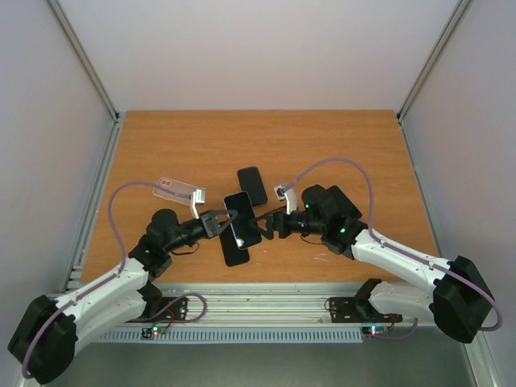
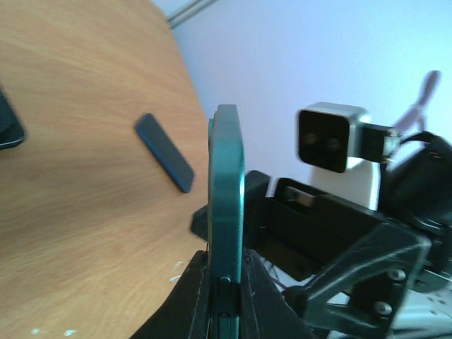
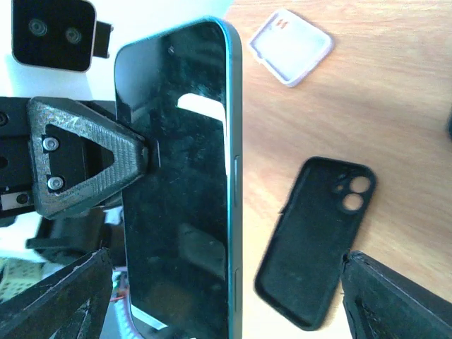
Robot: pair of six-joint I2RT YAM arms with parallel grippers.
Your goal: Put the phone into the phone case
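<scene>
Shut across its faces, the left tool (image 1: 228, 220) holds the stiff, glossy, likely slippery phone (image 3: 176, 191) above the black case (image 3: 311, 247) on the desk (image 1: 161, 145), while the wide-open, empty right tool (image 1: 268, 225) should grip its side rims.

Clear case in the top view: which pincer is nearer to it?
Left. The left pincer, shut on the phone, is just beside the clear case; the right pincer is open beyond the phone.

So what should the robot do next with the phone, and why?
Probably the right hand should grip the phone's side rims and take it over from the left hand. The left hand pinches the phone in the air, the case lies empty, inside up, and the right hand is open, holding nothing.
</scene>
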